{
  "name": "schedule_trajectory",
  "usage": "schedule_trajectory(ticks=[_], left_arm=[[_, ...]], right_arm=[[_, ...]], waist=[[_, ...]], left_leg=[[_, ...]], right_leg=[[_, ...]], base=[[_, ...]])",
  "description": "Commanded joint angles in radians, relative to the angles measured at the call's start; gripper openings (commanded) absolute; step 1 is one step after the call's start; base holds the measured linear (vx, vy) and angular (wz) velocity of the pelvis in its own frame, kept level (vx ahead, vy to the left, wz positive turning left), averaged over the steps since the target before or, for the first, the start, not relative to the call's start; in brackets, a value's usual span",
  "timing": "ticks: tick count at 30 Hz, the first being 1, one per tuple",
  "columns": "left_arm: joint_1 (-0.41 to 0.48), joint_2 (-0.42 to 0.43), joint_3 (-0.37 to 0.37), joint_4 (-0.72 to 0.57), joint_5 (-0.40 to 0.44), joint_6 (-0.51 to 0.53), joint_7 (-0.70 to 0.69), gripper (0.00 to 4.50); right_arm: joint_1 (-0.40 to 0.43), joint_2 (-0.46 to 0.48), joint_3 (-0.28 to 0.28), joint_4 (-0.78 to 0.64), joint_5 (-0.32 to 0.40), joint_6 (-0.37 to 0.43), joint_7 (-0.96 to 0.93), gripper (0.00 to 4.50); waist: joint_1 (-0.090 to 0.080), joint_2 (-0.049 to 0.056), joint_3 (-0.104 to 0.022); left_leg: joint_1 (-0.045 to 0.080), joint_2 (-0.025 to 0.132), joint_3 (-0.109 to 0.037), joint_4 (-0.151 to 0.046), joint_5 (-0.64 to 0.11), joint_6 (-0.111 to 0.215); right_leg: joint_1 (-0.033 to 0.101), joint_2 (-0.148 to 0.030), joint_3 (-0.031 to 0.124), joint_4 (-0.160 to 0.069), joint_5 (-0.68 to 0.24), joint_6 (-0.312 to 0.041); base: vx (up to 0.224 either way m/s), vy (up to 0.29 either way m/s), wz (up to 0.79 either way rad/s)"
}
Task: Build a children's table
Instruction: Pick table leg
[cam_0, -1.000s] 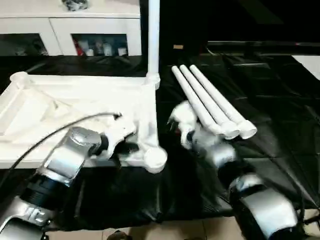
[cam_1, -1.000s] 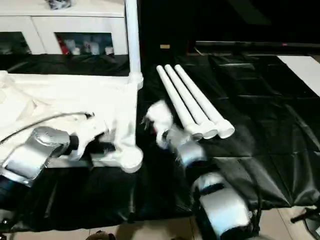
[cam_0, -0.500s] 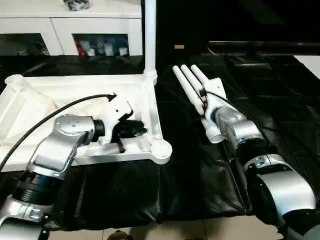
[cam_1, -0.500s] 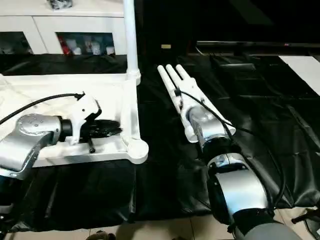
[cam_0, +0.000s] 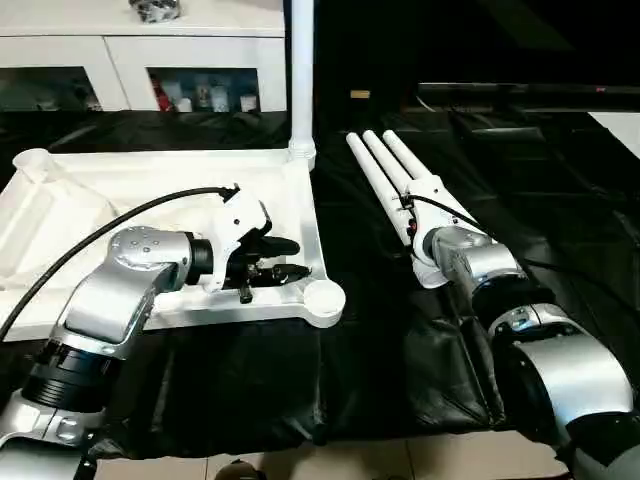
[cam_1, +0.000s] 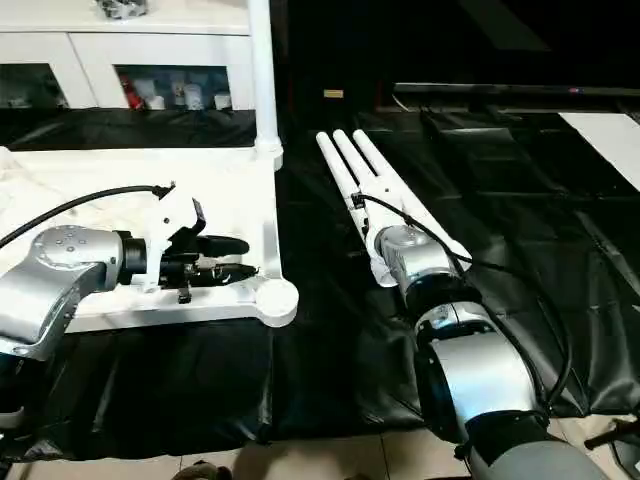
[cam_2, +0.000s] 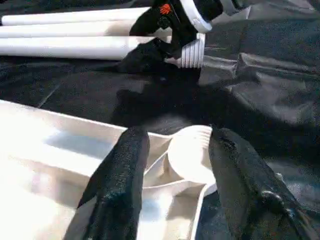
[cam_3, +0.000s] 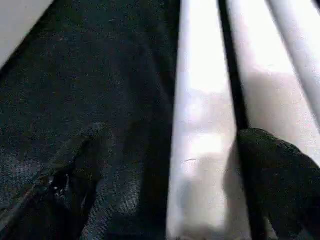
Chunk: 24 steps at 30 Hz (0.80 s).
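The children's table (cam_0: 120, 190) lies upside down on the black sheet (cam_0: 560, 180), ribbed underside up, and its left part is cut off by the picture edge. Much of its near rim is hidden behind the left forearm. The left gripper (cam_0: 285, 259) hovers over the near right part of the tabletop with its 2 black fingers (cam_2: 120, 170) spread apart and nothing between them. Just past its fingertips sits the round corner socket (cam_0: 324, 298), seen in the left wrist view in the gap between the 2 fingers. 1 upright leg (cam_0: 300, 70) stands in the far right corner socket, beyond the left gripper, with its long axis vertical and its top cut off by the frame.

To the right, 3 loose legs (cam_0: 385, 170) lie side by side, close together, on the sheet. Their long axes run away from the robot, slanting slightly leftward at the far ends. Their near ends are partly hidden under the right gripper (cam_3: 170, 165) and its wrist. That gripper's 2 fingers (cam_3: 75, 155) stand wide apart astride the leftmost of these legs, not closed on it. Whether the pads touch the tube is hard to make out. A white cabinet (cam_0: 130, 60) stands behind the table, its contents too small to tell.
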Motion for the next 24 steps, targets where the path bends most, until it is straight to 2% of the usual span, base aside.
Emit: schedule_trajectory(ticks=[1, 3, 4, 7, 10, 18, 21, 24], left_arm=[[-0.006, 0.010, -0.013, -0.012, 0.014, -0.011, 0.007, 2.52], [-0.010, 0.009, -0.013, -0.013, 0.012, -0.009, 0.011, 2.52], [-0.012, 0.009, -0.013, -0.012, 0.012, -0.008, 0.013, 2.54], [-0.015, 0.010, -0.016, -0.005, 0.016, -0.009, 0.013, 2.54], [-0.023, 0.016, -0.025, 0.010, 0.026, -0.011, 0.012, 2.54], [-0.033, 0.027, -0.024, 0.020, 0.020, -0.007, 0.004, 2.54], [-0.033, 0.022, -0.020, 0.023, 0.018, -0.012, 0.009, 2.54], [-0.032, 0.012, -0.016, 0.026, 0.018, -0.030, 0.024, 2.54]], right_arm=[[-0.003, -0.006, -0.011, 0.052, 0.005, 0.067, 0.028, 4.50], [-0.021, -0.015, -0.011, 0.075, 0.004, 0.112, 0.042, 4.50], [-0.029, -0.019, -0.009, 0.087, 0.002, 0.131, 0.054, 4.22], [-0.040, -0.023, -0.009, 0.103, 0.002, 0.159, 0.070, 4.09], [-0.055, -0.033, -0.006, 0.125, -0.006, 0.194, 0.094, 3.74], [-0.068, -0.047, 0.007, 0.151, -0.033, 0.208, 0.115, 3.05], [-0.071, -0.049, -0.014, 0.154, -0.021, 0.206, 0.098, 2.92], [-0.072, -0.051, -0.053, 0.153, 0.002, 0.194, 0.066, 2.56]], waist=[[0.003, 0.019, -0.074], [0.004, 0.019, -0.073], [0.005, 0.020, -0.074], [0.007, 0.020, -0.073], [0.007, 0.019, -0.073], [0.007, 0.017, -0.071], [0.008, 0.016, -0.071], [0.008, 0.016, -0.071]], left_leg=[[0.018, 0.011, -0.007, -0.058, -0.281, -0.061], [0.019, 0.012, -0.006, -0.058, -0.288, -0.062], [0.020, 0.012, -0.007, -0.058, -0.288, -0.065], [0.018, 0.012, -0.007, -0.058, -0.291, -0.068], [0.017, 0.012, -0.008, -0.058, -0.296, -0.070], [0.018, 0.013, -0.009, -0.059, -0.311, -0.076], [0.018, 0.013, -0.009, -0.059, -0.316, -0.076], [0.019, 0.012, -0.010, -0.059, -0.320, -0.078]], right_leg=[[0.045, -0.036, 0.027, -0.054, -0.126, -0.221], [0.043, -0.035, 0.027, -0.055, -0.134, -0.221], [0.043, -0.036, 0.026, -0.054, -0.134, -0.222], [0.043, -0.036, 0.026, -0.054, -0.135, -0.221], [0.043, -0.036, 0.026, -0.055, -0.147, -0.219], [0.040, -0.039, 0.027, -0.058, -0.187, -0.213], [0.040, -0.039, 0.027, -0.058, -0.196, -0.213], [0.039, -0.041, 0.027, -0.060, -0.205, -0.208]], base=[[0.000, 0.000, 0.00], [0.000, 0.000, 0.00], [0.000, 0.000, 0.00], [0.000, 0.000, 0.00], [0.000, 0.000, 0.00], [0.000, 0.000, 0.00], [0.000, 0.000, 0.00], [0.000, 0.000, 0.00]])
